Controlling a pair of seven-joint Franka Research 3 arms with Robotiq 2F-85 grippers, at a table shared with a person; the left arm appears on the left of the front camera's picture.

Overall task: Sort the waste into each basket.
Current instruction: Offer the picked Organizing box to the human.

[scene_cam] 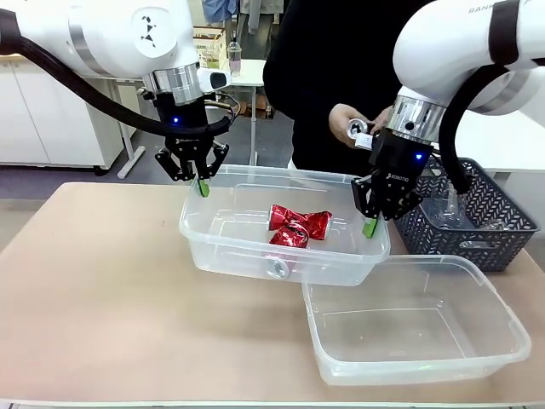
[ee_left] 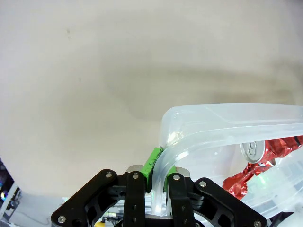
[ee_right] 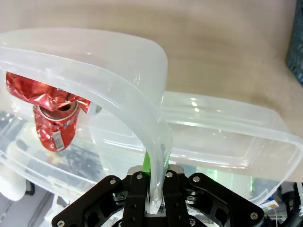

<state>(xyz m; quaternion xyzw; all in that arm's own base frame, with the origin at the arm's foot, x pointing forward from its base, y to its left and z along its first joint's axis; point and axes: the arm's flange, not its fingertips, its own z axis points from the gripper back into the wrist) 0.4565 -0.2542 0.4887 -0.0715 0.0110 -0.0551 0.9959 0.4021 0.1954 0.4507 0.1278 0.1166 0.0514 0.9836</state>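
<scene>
Nearest the front edge of the table (scene_cam: 111, 290), an empty tub (scene_cam: 417, 328) is seen at the right. Behind it, a second tub (scene_cam: 230, 247) is held clear of the table with its right end over the empty tub's rim. It is pinched at its left rim by the left gripper (scene_cam: 201, 186) and at its right rim by the right gripper (scene_cam: 370, 225). Crushed red cans (scene_cam: 296, 226) lie inside it. A joint carry appears to be in hand; level, matched motion is called for next. Farther right, a dark basket (scene_cam: 477, 226) holds what appear to be clear bottles. Beyond, a can (scene_cam: 358, 129) is held in a person's hand (scene_cam: 345, 122).
</scene>
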